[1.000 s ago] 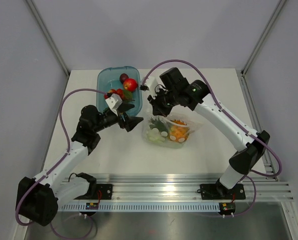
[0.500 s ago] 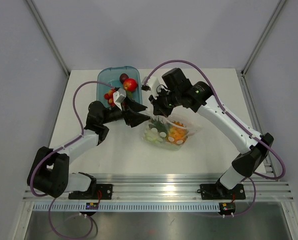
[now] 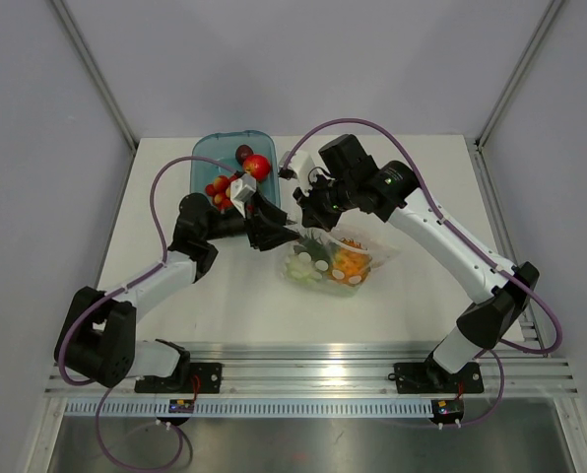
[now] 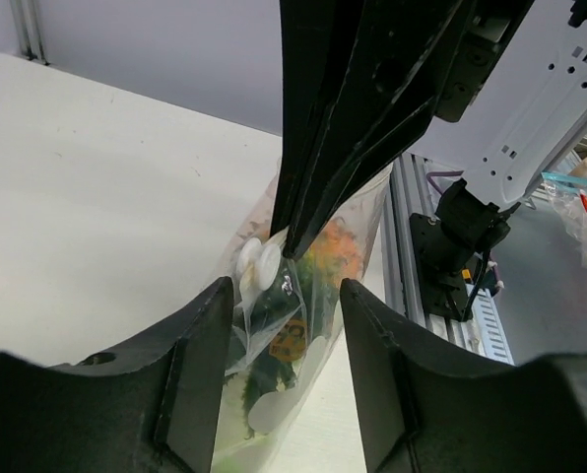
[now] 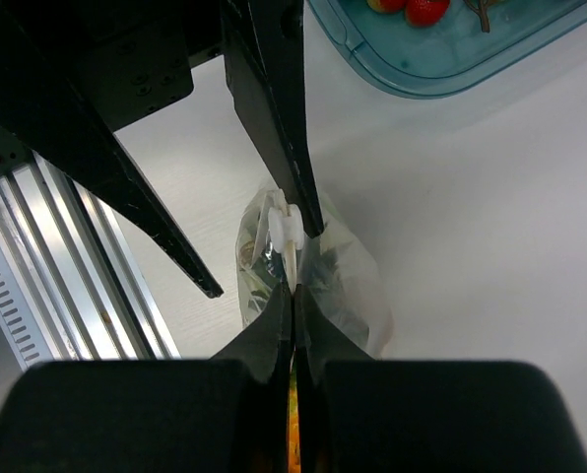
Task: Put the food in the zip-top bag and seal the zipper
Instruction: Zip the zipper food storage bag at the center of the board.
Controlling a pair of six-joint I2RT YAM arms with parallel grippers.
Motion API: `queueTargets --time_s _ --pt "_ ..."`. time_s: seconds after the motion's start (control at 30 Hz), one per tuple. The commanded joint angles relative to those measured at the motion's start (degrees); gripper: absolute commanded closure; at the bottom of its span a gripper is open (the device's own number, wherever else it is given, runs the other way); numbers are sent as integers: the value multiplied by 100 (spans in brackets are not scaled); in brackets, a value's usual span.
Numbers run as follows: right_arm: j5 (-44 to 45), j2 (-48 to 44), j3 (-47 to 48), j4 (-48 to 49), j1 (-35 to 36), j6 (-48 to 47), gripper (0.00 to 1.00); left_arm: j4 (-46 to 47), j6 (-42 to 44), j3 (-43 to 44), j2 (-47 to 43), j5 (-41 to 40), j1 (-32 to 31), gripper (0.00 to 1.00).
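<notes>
The clear zip-top bag (image 3: 331, 260) lies mid-table with orange, green and white food (image 3: 345, 262) inside. My right gripper (image 3: 308, 221) is shut on the bag's upper edge (image 5: 293, 294), pinching the zipper strip just behind a small white piece (image 5: 283, 229). My left gripper (image 3: 282, 235) is open at the same end of the bag. Its two fingers (image 4: 203, 365) straddle the bag (image 4: 292, 330) without pressing it. More food stays in the blue tray: a red apple (image 3: 257, 166) and small red pieces (image 3: 217, 189).
The translucent blue tray (image 3: 207, 156) stands at the back left, just behind my left wrist. The aluminium rail (image 3: 372, 372) runs along the near edge. Both arms crowd the space above the bag's mouth, their fingers almost touching.
My left gripper has swung right to the bag's mouth and its jaws have narrowed around the bag. The right gripper has stayed shut on the edge, barely shifting.
</notes>
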Motion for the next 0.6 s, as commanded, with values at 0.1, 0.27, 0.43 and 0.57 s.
queueTargets --time_s 0.1,0.27,0.43,0.57 --pt "-13 -227 60 319 -38 37 100 -419 459 258 -180 167 -24 62" --pt "-30 -209 60 310 -29 46 100 -322 301 284 -154 53 -24 84" --pt "-56 -200 60 328 -38 63 100 -278 160 390 -66 35 -42 66" --pt "-57 -183 77 310 -38 63 100 -243 116 425 -40 61 -51 70"
